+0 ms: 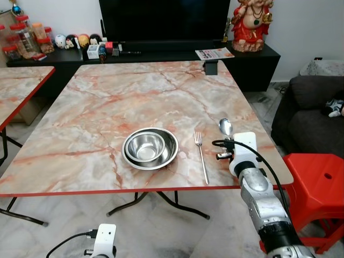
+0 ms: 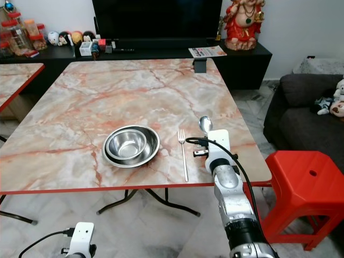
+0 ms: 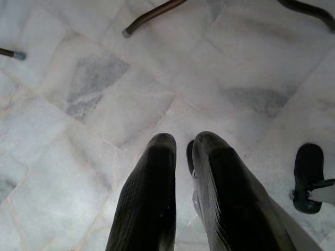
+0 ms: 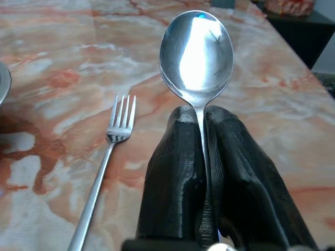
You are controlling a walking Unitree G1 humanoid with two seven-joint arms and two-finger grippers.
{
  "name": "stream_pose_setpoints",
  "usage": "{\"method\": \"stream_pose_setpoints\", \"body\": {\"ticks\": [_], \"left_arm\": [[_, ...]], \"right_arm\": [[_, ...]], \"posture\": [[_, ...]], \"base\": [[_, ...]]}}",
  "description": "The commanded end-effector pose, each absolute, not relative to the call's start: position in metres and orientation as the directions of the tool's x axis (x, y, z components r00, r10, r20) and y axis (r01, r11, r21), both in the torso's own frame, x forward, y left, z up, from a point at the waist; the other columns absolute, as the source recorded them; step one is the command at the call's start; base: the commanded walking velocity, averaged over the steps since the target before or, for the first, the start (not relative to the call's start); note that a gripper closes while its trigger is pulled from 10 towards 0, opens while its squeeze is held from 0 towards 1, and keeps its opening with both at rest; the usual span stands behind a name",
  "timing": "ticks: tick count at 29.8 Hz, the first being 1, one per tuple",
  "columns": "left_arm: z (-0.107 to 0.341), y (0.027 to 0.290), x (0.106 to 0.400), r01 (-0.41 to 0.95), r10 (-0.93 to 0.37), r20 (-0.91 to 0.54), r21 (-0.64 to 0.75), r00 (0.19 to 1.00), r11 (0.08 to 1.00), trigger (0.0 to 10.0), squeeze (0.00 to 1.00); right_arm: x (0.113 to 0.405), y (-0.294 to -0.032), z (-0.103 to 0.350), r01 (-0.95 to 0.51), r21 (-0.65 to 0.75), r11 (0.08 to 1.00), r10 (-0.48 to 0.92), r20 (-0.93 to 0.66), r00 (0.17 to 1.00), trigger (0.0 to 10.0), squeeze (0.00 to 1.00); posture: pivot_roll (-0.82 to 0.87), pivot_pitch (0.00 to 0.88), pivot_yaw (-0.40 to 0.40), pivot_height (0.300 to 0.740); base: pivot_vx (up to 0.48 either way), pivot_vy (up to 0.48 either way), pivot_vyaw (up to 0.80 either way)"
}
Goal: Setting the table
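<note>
Polished steel catches the light: the spoon (image 4: 196,49) stands clamped by its handle between the two black fingers (image 4: 172,172) of the right hand (image 4: 201,123), bowl forward, held over the worktop's (image 1: 97,102) near right part, just right of the fork (image 1: 201,156). The step in hand looks like placing the spoon. The fork already lies to the right of the nested steel bowls (image 1: 150,148), so the next move likely calls for lowering the spoon flat beside the fork, parallel to it, and releasing. The left hand (image 3: 180,162) hangs idle over the floor tiles (image 3: 78,78), fingers nearly together and empty. The worktop is pink-veined marble with a red edge; behind it stand a dark television (image 1: 164,21) and low cabinet (image 1: 252,59), a red stool (image 1: 317,183) to the right.
</note>
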State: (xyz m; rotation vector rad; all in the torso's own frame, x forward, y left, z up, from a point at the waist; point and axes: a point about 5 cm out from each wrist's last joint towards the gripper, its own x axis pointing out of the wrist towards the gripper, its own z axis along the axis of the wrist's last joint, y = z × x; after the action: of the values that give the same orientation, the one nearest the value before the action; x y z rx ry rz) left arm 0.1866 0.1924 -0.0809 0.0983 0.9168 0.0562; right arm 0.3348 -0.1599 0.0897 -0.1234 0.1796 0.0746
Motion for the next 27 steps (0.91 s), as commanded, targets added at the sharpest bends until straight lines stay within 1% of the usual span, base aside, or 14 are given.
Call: {"method": "stream_pose_setpoints", "body": {"ticks": [1, 5, 8, 10, 13, 17, 27], "left_arm": [[-0.082, 0.197, 0.184, -0.012, 0.100, -0.794, 0.116, 0.599, 0.993, 10.0, 0.00], [-0.082, 0.197, 0.182, -0.014, 0.102, -0.796, 0.117, 0.596, 0.993, 10.0, 0.00], [-0.083, 0.198, 0.181, -0.011, 0.103, -0.799, 0.120, 0.592, 0.993, 10.0, 0.00], [-0.083, 0.198, 0.181, -0.010, 0.103, -0.799, 0.120, 0.592, 0.993, 10.0, 0.00], [-0.083, 0.198, 0.180, -0.010, 0.102, -0.800, 0.120, 0.591, 0.993, 10.0, 0.00], [-0.084, 0.199, 0.179, -0.009, 0.102, -0.800, 0.120, 0.591, 0.993, 10.0, 0.00], [-0.085, 0.205, 0.174, -0.017, 0.116, -0.801, 0.131, 0.587, 0.991, 10.0, 0.00]], "right_arm": [[0.338, -0.155, 0.090, -0.100, -0.102, 0.990, 0.081, -0.178, 0.981, 10.0, 0.00], [0.338, -0.152, 0.087, -0.100, -0.097, 0.990, 0.080, -0.192, 0.978, 10.0, 0.00], [0.340, -0.155, 0.077, -0.049, -0.103, 0.993, 0.023, -0.243, 0.970, 10.0, 0.00], [0.340, -0.156, 0.075, -0.041, -0.105, 0.994, 0.013, -0.250, 0.968, 10.0, 0.00], [0.344, -0.159, 0.073, 0.024, -0.054, 0.998, -0.038, -0.277, 0.960, 10.0, 0.00], [0.348, -0.158, 0.075, 0.036, -0.045, 0.998, -0.048, -0.280, 0.959, 10.0, 0.00], [0.358, -0.145, 0.081, 0.012, -0.020, 1.000, -0.018, -0.288, 0.957, 10.0, 0.00]], "posture": [[-0.03, 0.000, 0.008, 0.728], [-0.03, 0.000, 0.007, 0.728], [-0.03, 0.000, 0.009, 0.728], [-0.03, 0.000, 0.009, 0.728], [-0.02, 0.000, 0.012, 0.728], [-0.02, 0.000, 0.013, 0.728], [0.01, 0.000, 0.007, 0.728]], "base": [[0.000, 0.000, 0.00], [0.000, 0.000, 0.00], [0.247, 0.000, 0.00], [0.247, 0.000, 0.00], [0.000, 0.000, 0.00], [0.000, 0.000, 0.00], [0.000, 0.000, 0.00]]}}
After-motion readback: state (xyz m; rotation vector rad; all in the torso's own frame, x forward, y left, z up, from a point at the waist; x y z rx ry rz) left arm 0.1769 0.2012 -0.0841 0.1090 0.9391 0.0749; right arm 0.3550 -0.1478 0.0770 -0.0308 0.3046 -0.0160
